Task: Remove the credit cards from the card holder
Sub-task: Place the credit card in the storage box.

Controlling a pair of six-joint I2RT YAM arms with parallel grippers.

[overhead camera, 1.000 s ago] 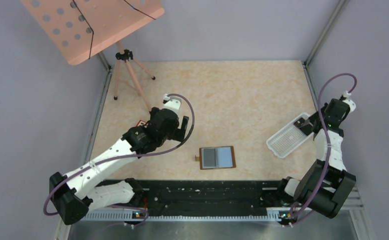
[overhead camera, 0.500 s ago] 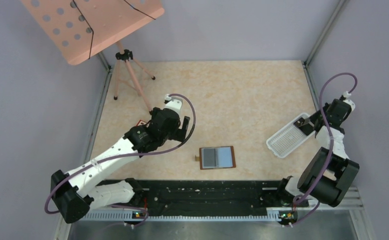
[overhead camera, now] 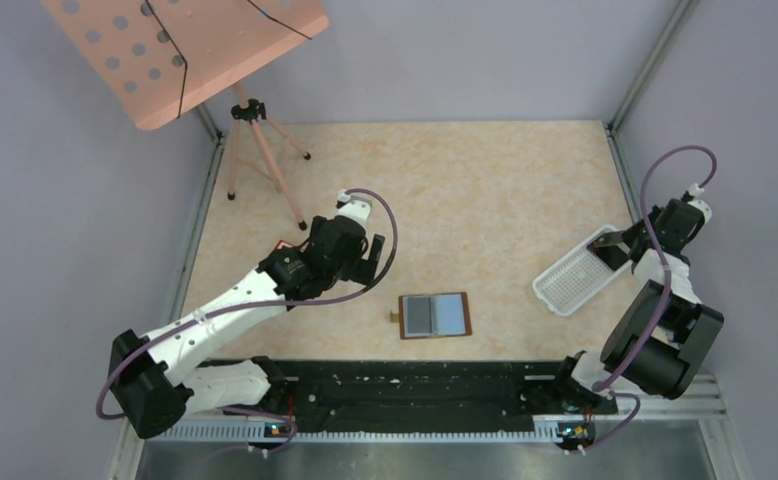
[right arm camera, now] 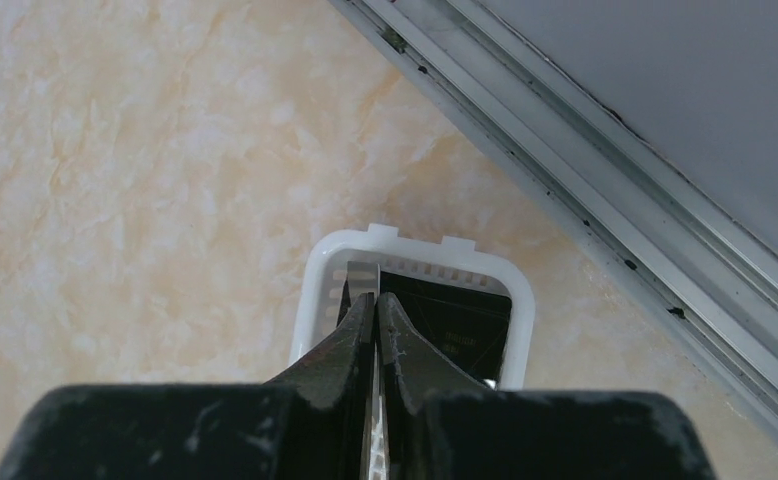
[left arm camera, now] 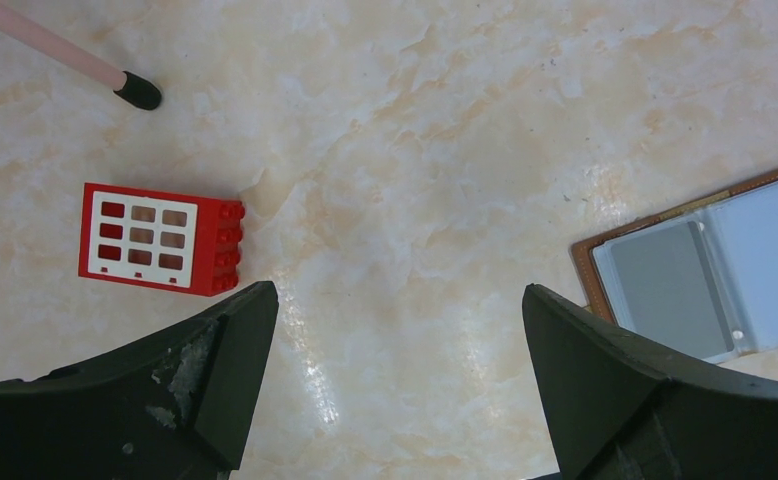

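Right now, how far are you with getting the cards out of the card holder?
Partly done. The card holder lies open, and one dark card already sits in the white tray. The right hand is shut above that tray; the left hand is open and empty. Left to do: a grey card seems to sit in the holder's pocket.

No legible word, brand, number or sign is found in any of the views. In the right wrist view, a faint patch of pale marking is seen on the dark flat card that lies in the white perforated plastic tray. It is possibly a line of small print, but it is too small and blurred to be read.
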